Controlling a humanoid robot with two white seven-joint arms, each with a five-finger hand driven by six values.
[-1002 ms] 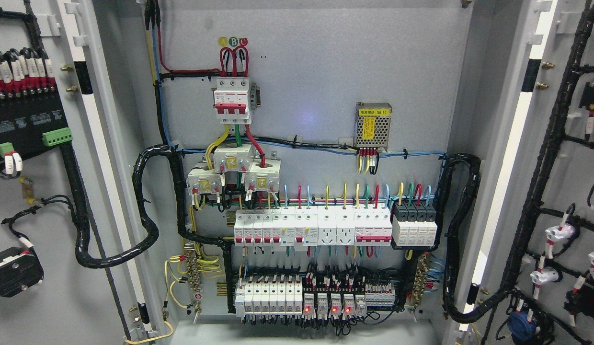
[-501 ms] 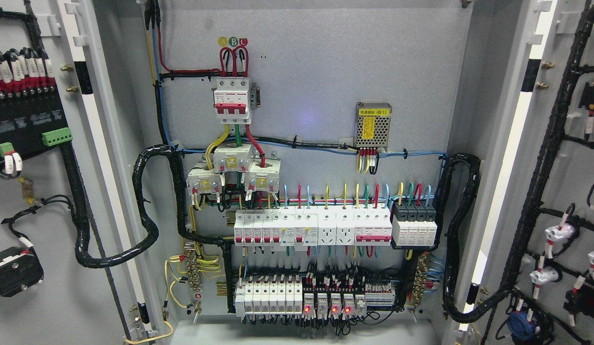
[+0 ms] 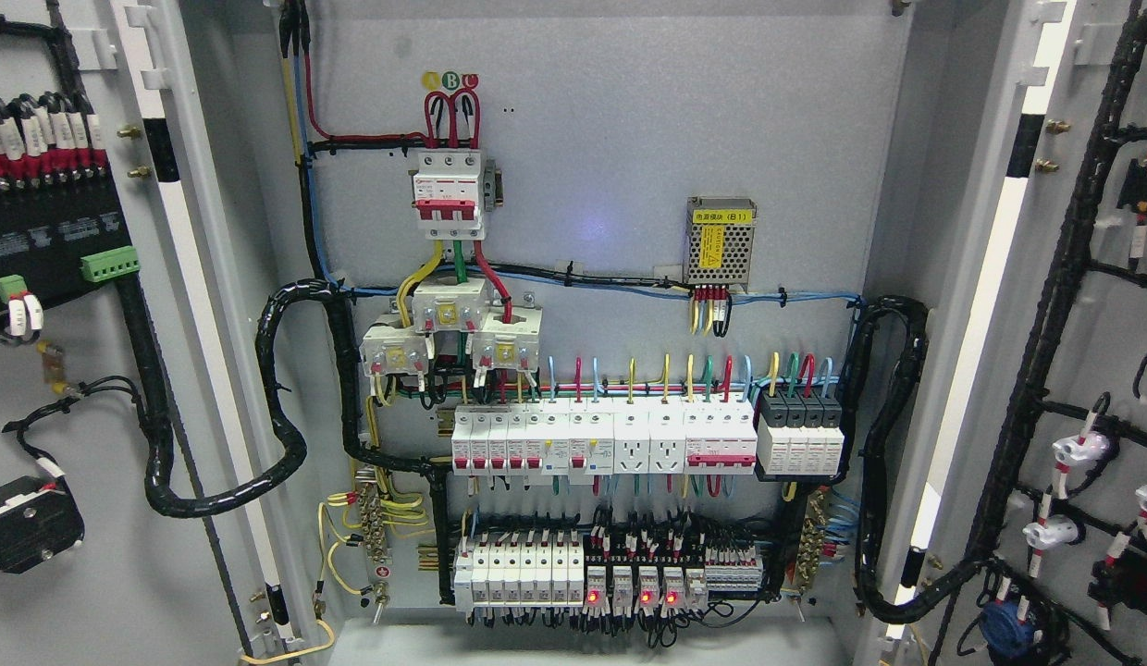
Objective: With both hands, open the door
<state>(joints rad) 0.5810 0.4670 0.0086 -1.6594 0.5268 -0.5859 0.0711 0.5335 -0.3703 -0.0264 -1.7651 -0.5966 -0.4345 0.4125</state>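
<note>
Head view of an electrical cabinet [image 3: 592, 166] with both doors swung wide. The left door [image 3: 74, 370] fills the left edge of the view, inner face outward, and carries a black terminal block [image 3: 46, 231] with a green connector [image 3: 109, 265]. The right door [image 3: 1091, 324] fills the right edge, also inner face outward, and bears black cable runs [image 3: 1045, 370] and white pushbutton backs [image 3: 1082, 450].

Between the doors the grey back panel lies fully exposed. At upper centre a red-and-white main breaker [image 3: 450, 196] sits beneath three coloured phase markers [image 3: 450, 81]. Just below it, three white current transformers [image 3: 453, 328] are grouped together, touching one another. To the right, well apart from the breaker, a perforated metal power supply [image 3: 721, 240] carries a yellow label. A row of white breakers and sockets [image 3: 603, 437] spans the middle of the panel, with a black four-pole module [image 3: 801, 435] just beside its right end. A lower row [image 3: 583, 573] holds further white breakers and relays showing red indicator lights [image 3: 646, 598]. Thick black corrugated conduit [image 3: 287, 407] loops from the left door into the enclosure; a similar loop [image 3: 893, 444] runs down the right side.

Neither robot hand nor arm appears in the view, so the state of the fingers cannot be told.
</note>
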